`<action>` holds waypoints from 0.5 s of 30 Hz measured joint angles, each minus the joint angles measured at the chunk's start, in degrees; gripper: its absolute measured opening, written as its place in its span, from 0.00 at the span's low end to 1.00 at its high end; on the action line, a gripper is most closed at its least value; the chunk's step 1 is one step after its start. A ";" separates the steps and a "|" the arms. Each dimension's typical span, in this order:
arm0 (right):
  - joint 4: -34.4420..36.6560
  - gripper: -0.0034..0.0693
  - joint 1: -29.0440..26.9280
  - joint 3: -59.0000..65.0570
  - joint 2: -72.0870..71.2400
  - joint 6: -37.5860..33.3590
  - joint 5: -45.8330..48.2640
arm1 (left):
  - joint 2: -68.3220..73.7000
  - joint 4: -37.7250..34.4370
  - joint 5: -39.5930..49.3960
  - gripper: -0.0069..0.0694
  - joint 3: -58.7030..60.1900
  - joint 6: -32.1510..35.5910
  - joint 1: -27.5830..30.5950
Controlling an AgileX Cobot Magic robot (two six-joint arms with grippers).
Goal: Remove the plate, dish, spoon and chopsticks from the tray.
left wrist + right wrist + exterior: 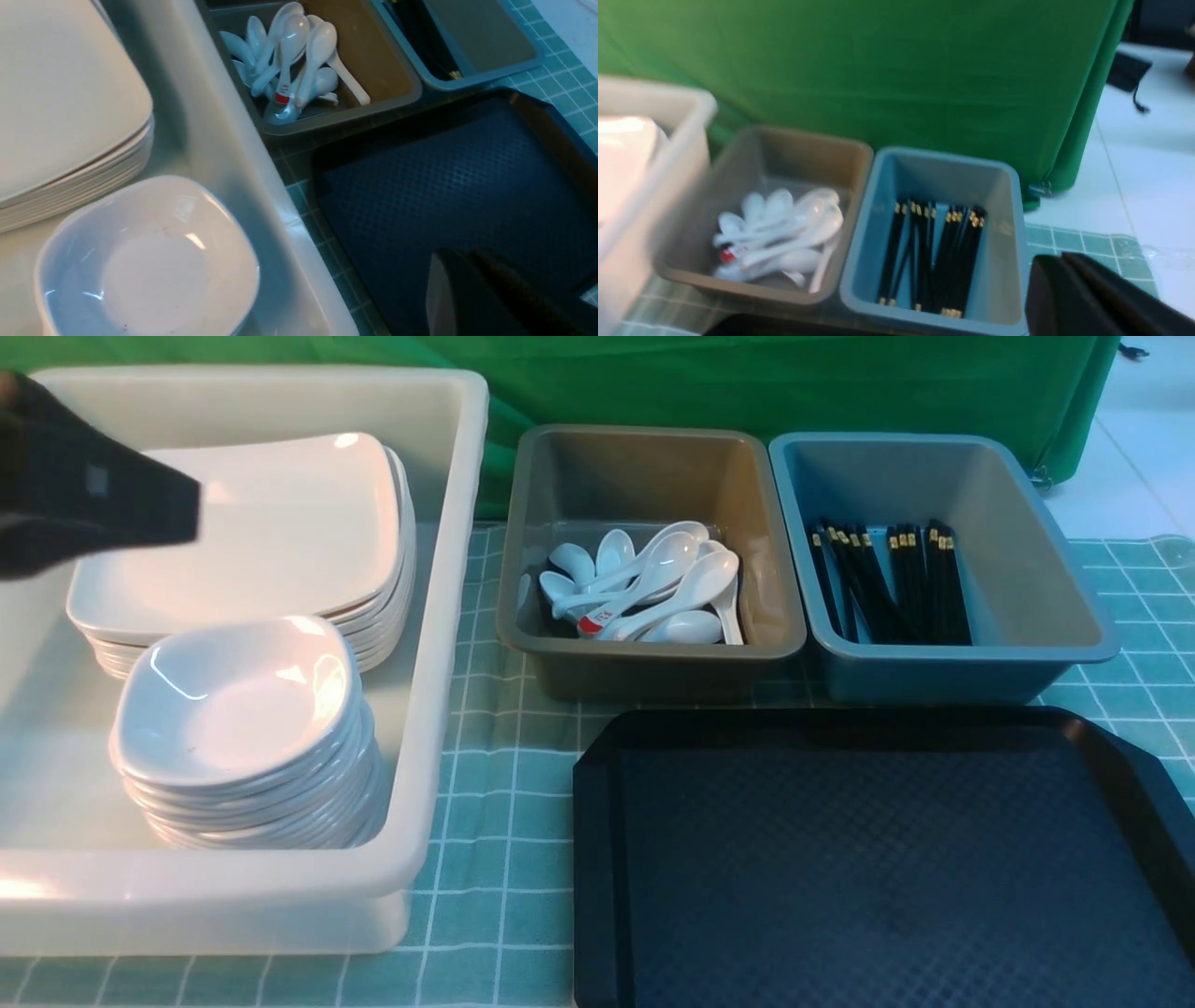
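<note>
Green backdrop; spoon's red label perhaps unreadable

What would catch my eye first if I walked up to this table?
Probably the big black diamond-textured plastic tray, lying bare at the near right. Left of it, a white tub holds a stack of large glossy white square plates behind a stack of small deep white dishes.

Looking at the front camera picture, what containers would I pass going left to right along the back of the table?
White tub holding stacked plates and dishes → brownish-grey bin of white spoons → blue-grey bin of black chopsticks.
</note>
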 joint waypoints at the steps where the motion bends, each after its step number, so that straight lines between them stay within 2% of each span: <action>1: 0.00 0.08 0.00 4.68 -4.14 0.57 -3.41 | 0.00 0.00 0.00 0.10 0.00 0.16 -0.63; 3: 0.00 0.08 0.00 15.11 -10.41 1.16 -9.24 | -0.22 -0.06 0.00 0.10 0.00 0.31 -2.17; 4: 0.00 0.08 0.00 15.11 -11.15 1.16 -10.03 | -0.33 -0.06 0.00 0.10 0.00 0.44 -2.54; 5: 0.21 0.08 0.00 26.51 -18.56 3.79 -18.26 | -1.57 -0.48 -0.71 0.10 0.40 1.36 -4.05; 6: 0.25 0.08 0.00 27.42 -19.19 4.06 -19.00 | -1.57 -0.48 -0.86 0.10 0.51 1.36 -4.17; 11: 0.33 0.08 0.00 42.43 -30.94 5.29 -36.21 | -10.63 -1.80 -2.15 0.10 7.46 1.81 -5.40; 15: 0.33 0.09 0.00 45.45 -34.25 5.10 -40.58 | -23.35 -2.00 -6.28 0.10 18.11 1.42 -5.47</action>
